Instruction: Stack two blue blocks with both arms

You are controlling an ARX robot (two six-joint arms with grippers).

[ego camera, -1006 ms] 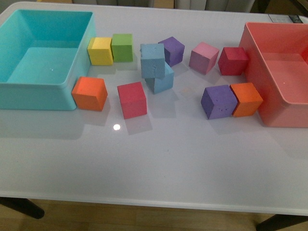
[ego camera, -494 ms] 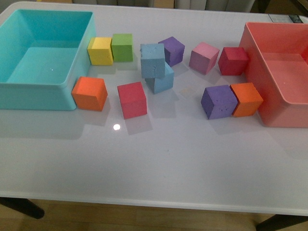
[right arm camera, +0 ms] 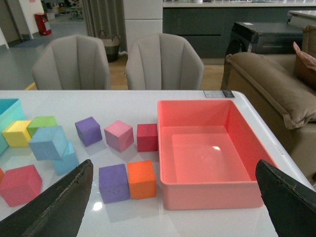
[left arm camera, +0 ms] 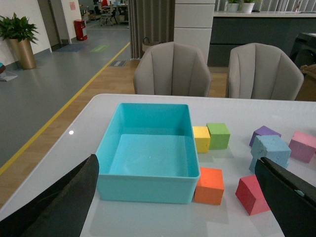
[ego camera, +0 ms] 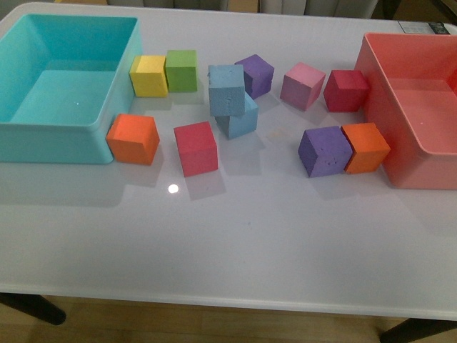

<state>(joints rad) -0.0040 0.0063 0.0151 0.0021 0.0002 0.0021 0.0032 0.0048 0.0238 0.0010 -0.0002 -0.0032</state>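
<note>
Neither arm shows in the front view. In the left wrist view, the left arm's black gripper (left arm camera: 177, 207) appears only as two dark, matte fingers (left arm camera: 59, 207) at the lower left and lower right corners of the frame, spread wide apart with nothing between them. In the right wrist view, the right arm's black gripper (right arm camera: 173, 207) shows the same way: two dark fingers (right arm camera: 57, 210) in the lower left and lower right corners, wide apart and holding nothing. Both grippers sit raised above the desk, angled downward across it.

Sky-blue blocks (ego camera: 230, 100), teal bin (ego camera: 43, 136), coral bin (ego camera: 410, 171).
</note>
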